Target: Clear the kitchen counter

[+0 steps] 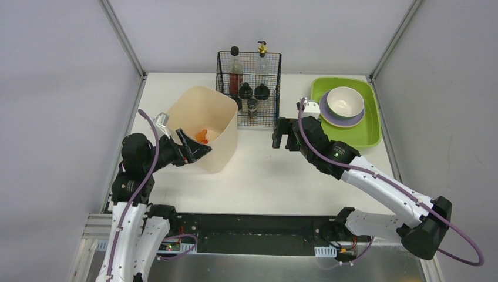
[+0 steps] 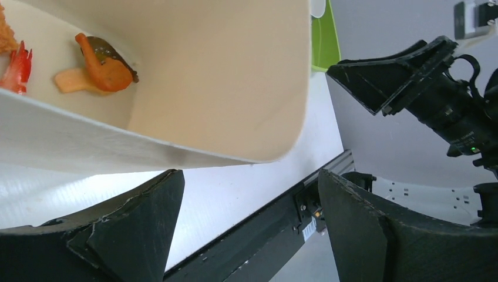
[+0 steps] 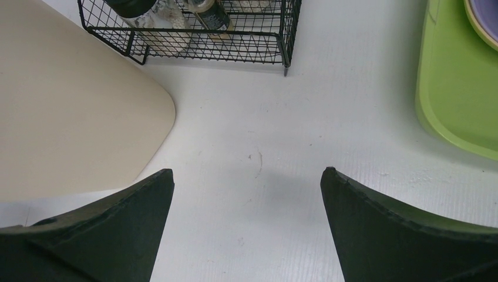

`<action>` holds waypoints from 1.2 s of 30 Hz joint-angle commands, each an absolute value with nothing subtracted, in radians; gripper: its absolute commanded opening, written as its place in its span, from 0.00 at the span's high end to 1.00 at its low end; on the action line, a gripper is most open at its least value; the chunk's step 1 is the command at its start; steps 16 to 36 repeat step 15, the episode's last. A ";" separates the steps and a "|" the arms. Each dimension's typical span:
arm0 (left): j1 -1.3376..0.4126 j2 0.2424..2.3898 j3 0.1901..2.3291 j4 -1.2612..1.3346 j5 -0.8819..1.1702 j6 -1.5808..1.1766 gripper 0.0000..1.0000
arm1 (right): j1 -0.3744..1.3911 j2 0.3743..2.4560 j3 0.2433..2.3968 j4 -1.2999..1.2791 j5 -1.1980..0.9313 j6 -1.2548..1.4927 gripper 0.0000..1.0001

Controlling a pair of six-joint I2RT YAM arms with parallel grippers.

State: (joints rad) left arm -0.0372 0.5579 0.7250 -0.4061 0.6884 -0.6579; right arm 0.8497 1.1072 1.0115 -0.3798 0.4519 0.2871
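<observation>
The kitchen counter (image 1: 264, 176) is a white tabletop. A cream bin (image 1: 205, 126) stands on its left part and holds orange food scraps (image 1: 202, 136); these also show in the left wrist view (image 2: 103, 64). My left gripper (image 1: 197, 147) is open and empty, level with the bin's near rim (image 2: 176, 147), one finger (image 2: 135, 223) below the bin's wall. My right gripper (image 1: 283, 141) is open and empty above bare counter (image 3: 264, 129), between the bin (image 3: 70, 117) and the green tray (image 3: 452, 88).
A black wire basket (image 1: 248, 88) with bottles and jars stands at the back middle. A lime-green tray (image 1: 370, 126) at the back right holds a purple plate (image 1: 326, 111) with a white bowl (image 1: 345, 101). Grey walls close in both sides.
</observation>
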 commanded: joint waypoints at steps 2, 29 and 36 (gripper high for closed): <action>-0.026 0.544 0.810 -0.521 0.728 -0.520 0.13 | 0.858 1.094 1.050 -0.370 0.424 0.291 0.01; -0.027 0.495 0.825 -0.642 0.603 -0.364 0.09 | 0.861 1.091 1.035 -0.335 0.372 0.280 0.01; -0.027 0.495 0.825 -0.642 0.603 -0.364 0.09 | 0.861 1.091 1.035 -0.335 0.372 0.280 0.01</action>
